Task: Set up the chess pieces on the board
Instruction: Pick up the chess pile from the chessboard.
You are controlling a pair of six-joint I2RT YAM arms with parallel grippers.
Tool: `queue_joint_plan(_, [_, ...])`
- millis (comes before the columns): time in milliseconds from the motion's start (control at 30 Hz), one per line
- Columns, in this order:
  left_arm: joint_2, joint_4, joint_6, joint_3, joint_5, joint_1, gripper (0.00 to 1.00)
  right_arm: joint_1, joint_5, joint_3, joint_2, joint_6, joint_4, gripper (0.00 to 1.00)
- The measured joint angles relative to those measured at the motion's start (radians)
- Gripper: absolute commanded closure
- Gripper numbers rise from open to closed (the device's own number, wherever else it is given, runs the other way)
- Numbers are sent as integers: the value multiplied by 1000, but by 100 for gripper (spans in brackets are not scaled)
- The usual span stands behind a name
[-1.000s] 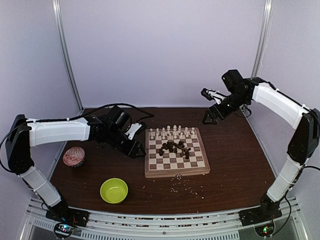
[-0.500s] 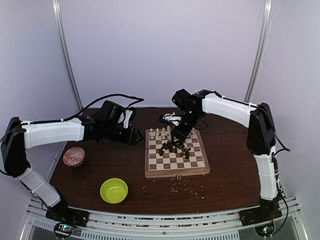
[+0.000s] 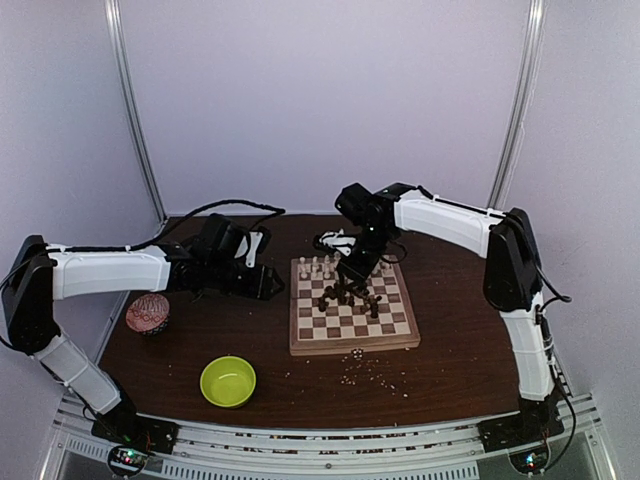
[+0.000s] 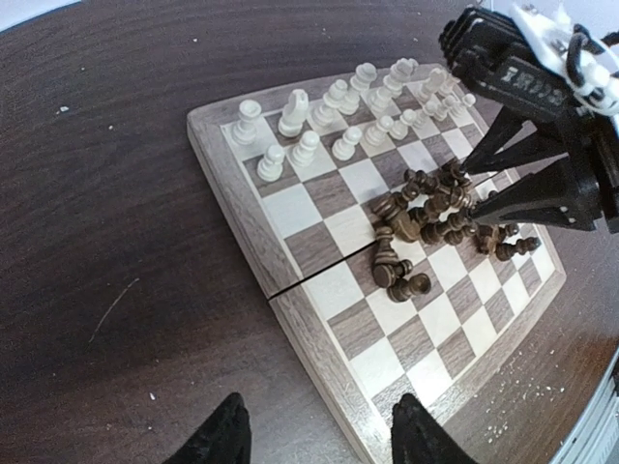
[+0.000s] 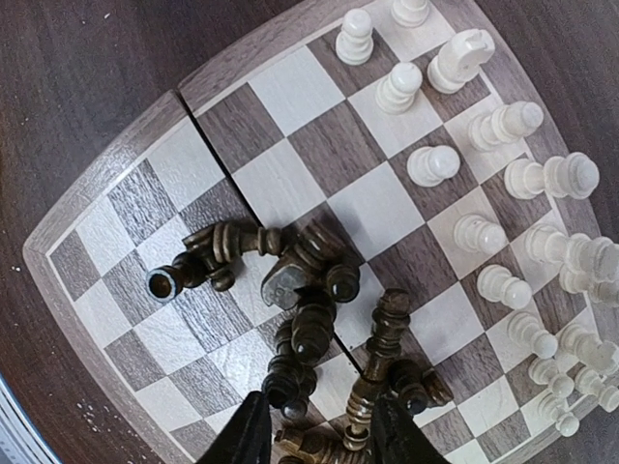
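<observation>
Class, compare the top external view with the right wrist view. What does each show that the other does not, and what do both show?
Only the top external view shows both arms, the left gripper beside the board, a lime-green bowl and a patterned cup. Only the right wrist view shows the seam across the board and single dark pieces lying on their sides. Both show the board, cream pieces standing in rows, the dark heap and the right gripper over it.
</observation>
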Motion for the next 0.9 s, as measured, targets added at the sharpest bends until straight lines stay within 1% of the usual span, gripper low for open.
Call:
queue_joint_plan(133, [0, 11, 0, 0, 2, 0, 48, 1, -14, 0, 15, 2, -6, 57])
queue_joint_plan(267, [1, 13, 0, 0, 5, 0, 48, 1, -30, 0, 18, 5, -8, 59])
queue_joint_plan(333, [1, 13, 0, 0, 6, 0, 48, 2, -35, 0, 18, 6, -8, 62])
queue_joint_plan(633, [2, 13, 1, 0, 6, 0, 48, 5, -36, 0, 50, 15, -11, 87])
queue_joint_plan(833, [6, 13, 1, 0, 7, 0, 48, 6, -37, 0, 50, 26, -15, 98])
queue_joint_plan(900, [13, 13, 2, 0, 8, 0, 48, 6, -37, 0, 50, 26, -15, 100])
